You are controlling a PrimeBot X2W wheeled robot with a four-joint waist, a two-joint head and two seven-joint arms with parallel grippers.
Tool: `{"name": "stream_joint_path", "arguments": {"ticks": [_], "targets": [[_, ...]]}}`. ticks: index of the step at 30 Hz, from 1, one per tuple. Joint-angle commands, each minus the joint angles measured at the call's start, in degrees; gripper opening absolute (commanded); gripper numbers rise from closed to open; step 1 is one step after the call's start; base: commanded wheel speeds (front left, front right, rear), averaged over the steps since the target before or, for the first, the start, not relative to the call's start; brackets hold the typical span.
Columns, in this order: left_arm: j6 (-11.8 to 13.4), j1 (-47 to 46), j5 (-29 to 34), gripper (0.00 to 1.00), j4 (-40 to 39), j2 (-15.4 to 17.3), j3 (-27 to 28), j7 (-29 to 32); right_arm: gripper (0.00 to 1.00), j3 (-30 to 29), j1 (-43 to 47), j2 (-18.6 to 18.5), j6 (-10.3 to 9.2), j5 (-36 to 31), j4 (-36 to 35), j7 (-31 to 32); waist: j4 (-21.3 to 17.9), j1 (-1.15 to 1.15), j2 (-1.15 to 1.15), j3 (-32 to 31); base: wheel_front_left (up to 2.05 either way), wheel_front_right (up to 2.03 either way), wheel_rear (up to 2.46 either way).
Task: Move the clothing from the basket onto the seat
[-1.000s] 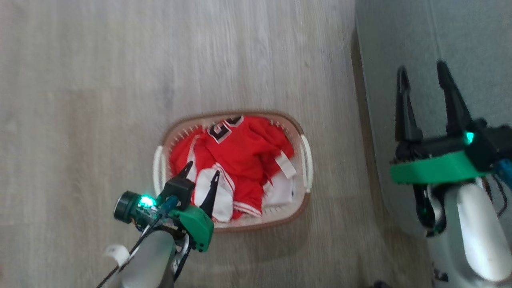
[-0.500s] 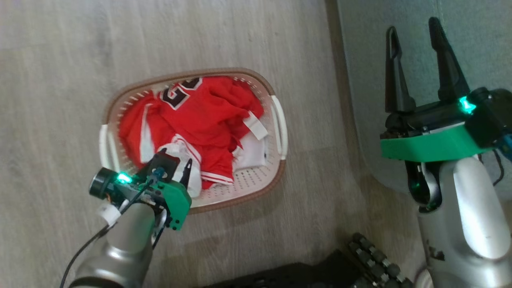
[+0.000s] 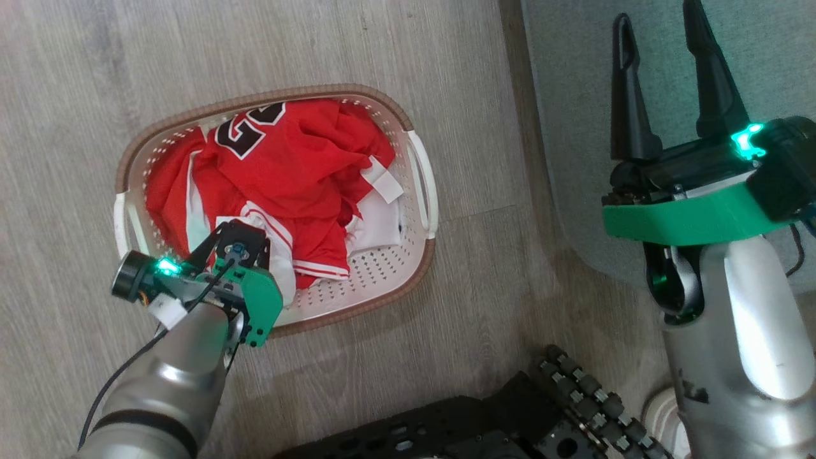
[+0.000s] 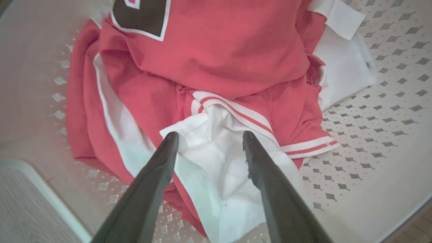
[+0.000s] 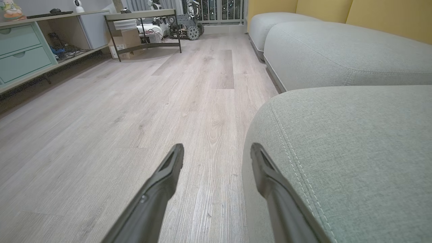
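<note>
The red jersey clothing (image 3: 299,166) lies heaped in the oval laundry basket (image 3: 382,298) on the wooden floor (image 3: 95,64), with its black numerals toward the far rim. The left hand (image 4: 207,136) hangs low over the heap's near end with its fingers apart, the tips on either side of a crumpled white panel edged with red and white stripes, and nothing pinched between them. The right hand (image 3: 656,16) is well apart from the basket, fingers spread and empty, at the rounded edge of the grey-green sofa seat (image 3: 574,70), which lies to the basket's right across a strip of floor
</note>
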Motion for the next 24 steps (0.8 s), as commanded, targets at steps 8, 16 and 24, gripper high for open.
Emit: {"name": "stream_joint_path", "arguments": {"ticks": [8, 16, 24], "targets": [[0.8, -0.2, 0.9, 0.0, 1.6, 0.9, -1.0, 1.9, 1.0, 1.3, -0.2, -0.2, 0.42, 0.8, -1.7, -0.5, -0.5, -0.01, 0.0, 0.3, 0.0, 0.0, 0.0], [0.5, 0.3, -0.2, 0.0, 1.9, 0.4, -1.4, 0.4, 1.0, 0.5, 0.2, -0.2, 0.42, 0.8, -0.8, -0.5, 0.5, -0.01, 0.0, -2.4, 0.0, 0.0, 0.0], [-1.0, 0.9, -2.8, 0.0, -3.6, -1.0, -1.1, -1.7, 1.0, -0.4, 1.9, -0.2, 0.42, 0.0, 1.4, -0.5, 3.2, -0.01, 0.0, -9.3, 0.0, 0.0, 0.0]]}}
